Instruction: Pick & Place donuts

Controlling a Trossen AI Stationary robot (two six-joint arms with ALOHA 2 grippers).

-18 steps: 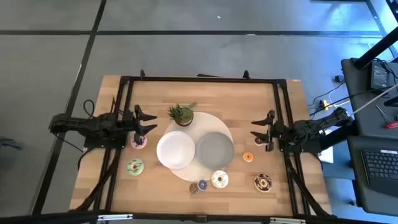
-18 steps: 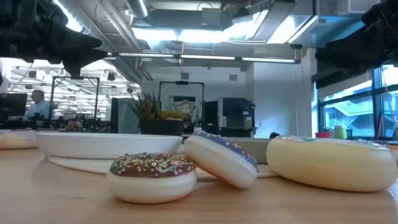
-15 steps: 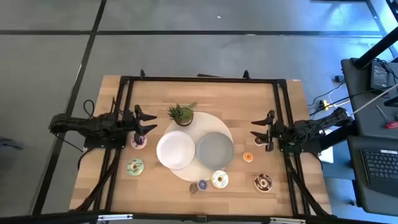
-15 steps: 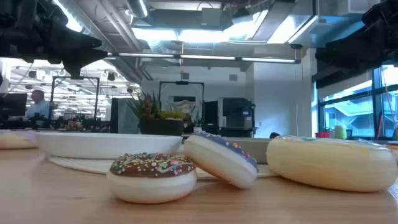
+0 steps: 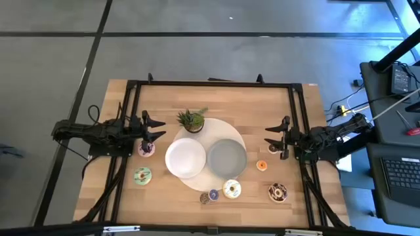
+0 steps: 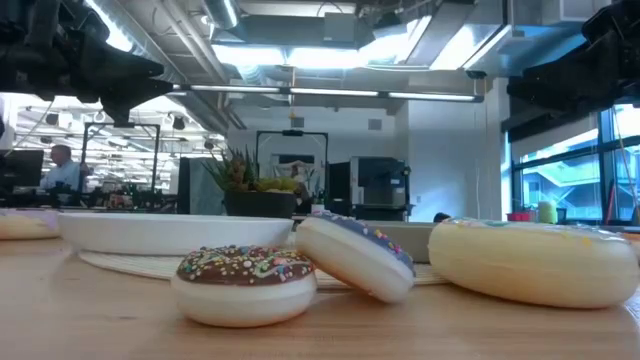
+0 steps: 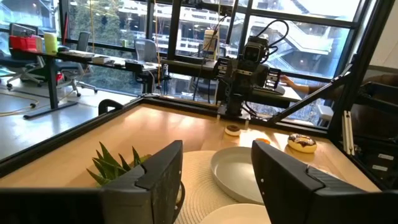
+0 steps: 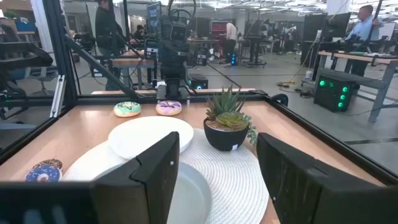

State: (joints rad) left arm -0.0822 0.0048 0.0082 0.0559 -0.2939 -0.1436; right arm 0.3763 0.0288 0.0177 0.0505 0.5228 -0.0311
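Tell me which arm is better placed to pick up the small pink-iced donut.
Left. The left gripper hangs open right beside the pink-iced donut; the right gripper is across both plates.

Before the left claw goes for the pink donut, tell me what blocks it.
Nothing visible does. The left claw hangs open right beside the pink donut, with only bare table between them. The white plate lies off to the side.

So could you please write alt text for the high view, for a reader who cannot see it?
Overhead view of a wooden table with a white plate and a grey plate on a round mat, a small potted plant behind them and several toy donuts scattered around. The left hand and right hand hover open at either side, holding nothing.
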